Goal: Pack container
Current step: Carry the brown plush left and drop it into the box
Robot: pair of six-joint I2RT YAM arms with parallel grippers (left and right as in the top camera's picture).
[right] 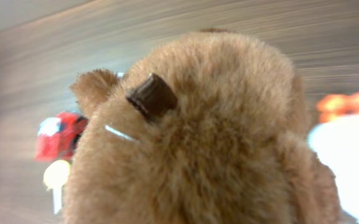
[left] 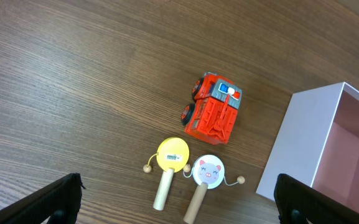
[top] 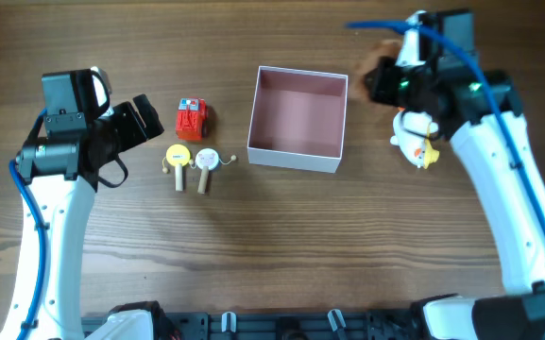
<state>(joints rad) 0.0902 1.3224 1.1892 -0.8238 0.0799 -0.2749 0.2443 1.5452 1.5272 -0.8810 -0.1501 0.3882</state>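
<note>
The container point(top: 296, 157), a square white box with a pale pink inside, stands at the table's middle; its white wall shows in the left wrist view point(left: 294, 146). It looks empty. My left gripper point(top: 145, 117) is open and empty point(left: 182, 202), hovering left of a red toy truck point(top: 193, 118) point(left: 213, 109), a yellow rattle drum point(top: 177, 159) point(left: 173, 154) and a white pig-face rattle drum point(top: 206, 161) point(left: 208, 171). My right gripper point(top: 385, 83), just right of the container's far corner, holds a brown plush toy point(top: 372, 66) that fills the right wrist view point(right: 216, 137) and hides the fingers.
A white and yellow plush duck point(top: 416, 142) lies on the table right of the container, below my right gripper; it shows blurred in the right wrist view point(right: 350, 155). The wooden table point(top: 348, 246) extends toward the front edge.
</note>
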